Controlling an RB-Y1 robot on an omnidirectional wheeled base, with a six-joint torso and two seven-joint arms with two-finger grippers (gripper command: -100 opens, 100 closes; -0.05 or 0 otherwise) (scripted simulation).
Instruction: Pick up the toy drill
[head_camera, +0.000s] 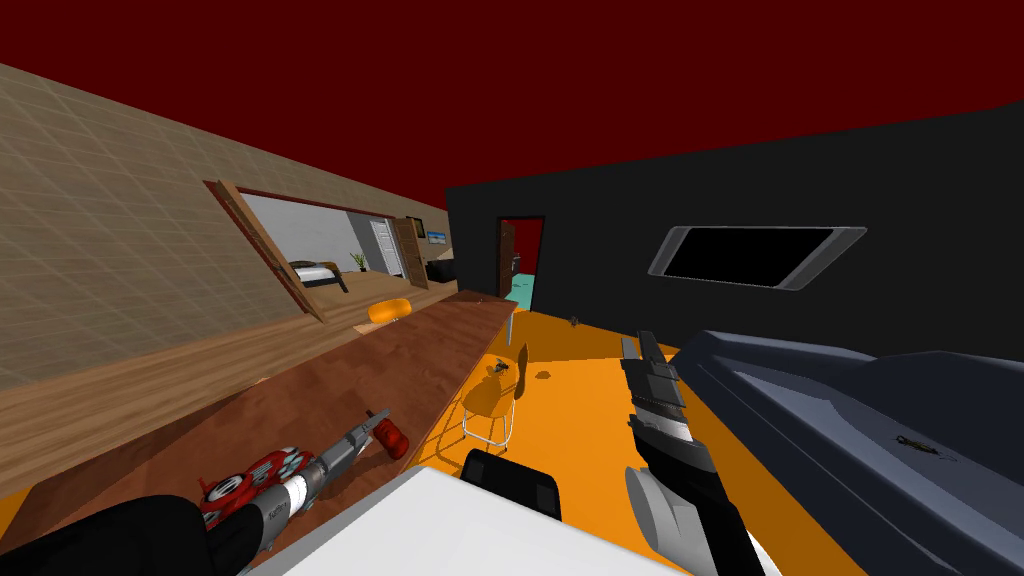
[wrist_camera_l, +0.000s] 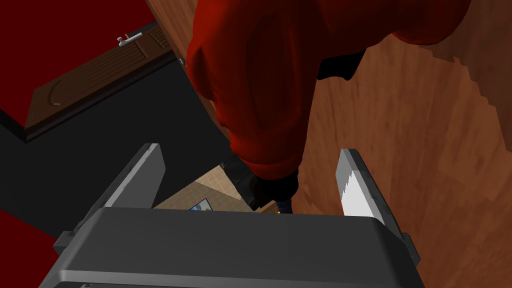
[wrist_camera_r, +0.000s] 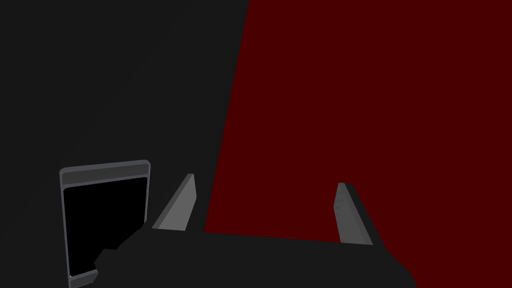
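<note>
The toy drill (head_camera: 393, 440) is a red body with black parts, lying on the brown wooden table (head_camera: 330, 390) near its edge. My left gripper (head_camera: 374, 420) reaches along the table right up to it. In the left wrist view the drill (wrist_camera_l: 260, 90) looms large and its lower red and black end sits between the open fingers (wrist_camera_l: 356, 185), which stand clear of its sides. My right gripper (head_camera: 640, 350) is raised over the orange floor to the right, open (wrist_camera_r: 265, 182) and holding nothing.
A red and white toy (head_camera: 248, 482) lies on the table beside my left forearm. An orange chair (head_camera: 490, 402) stands just past the table's edge. An orange object (head_camera: 388, 310) sits at the table's far end. A dark grey sofa (head_camera: 850, 420) is on the right.
</note>
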